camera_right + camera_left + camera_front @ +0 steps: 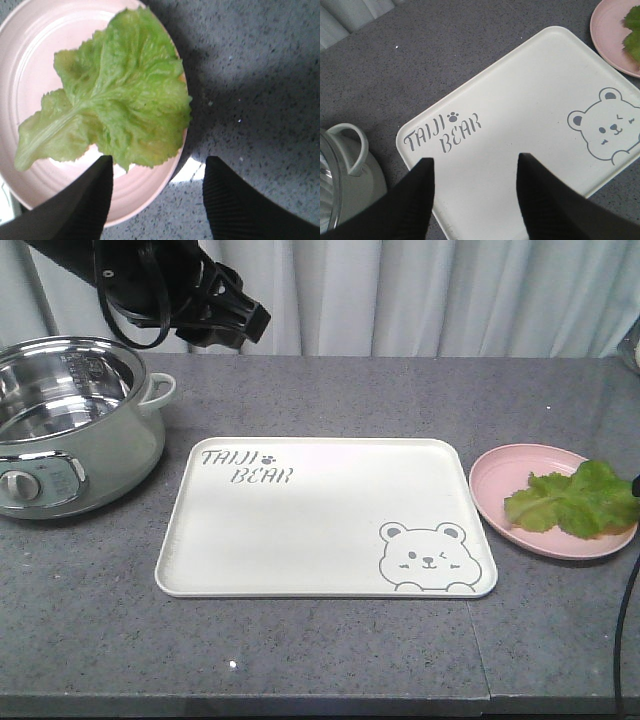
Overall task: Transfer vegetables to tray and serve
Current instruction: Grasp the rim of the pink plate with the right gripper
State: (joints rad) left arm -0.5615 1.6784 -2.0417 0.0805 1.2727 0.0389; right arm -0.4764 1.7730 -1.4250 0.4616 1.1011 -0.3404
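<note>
Black right gripper (pixel 157 167): jaws wide apart, nothing held, poised over the near edge of the ruffled bright-green lettuce leaf (pixel 115 95). The leaf lies on the round pink plate (pixel 25 60), just right of the bare cream-white rounded-rectangle plastic tray (pixel 320 510). This looks staged for a descent and pinch. Left gripper (pixel 474 165): spread and empty high behind the tray, angled toward its lettered end, probably waiting to serve.

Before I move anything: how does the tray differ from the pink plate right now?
The tray is a cream-white rounded rectangle; the pink plate is round. The tray is clearly larger than the plate. The tray carries a bear face and TAIJI BEAR lettering but holds nothing; the plate is plain and holds the lettuce leaf. Both lie flat on the grey countertop, side by side and apart.
</note>
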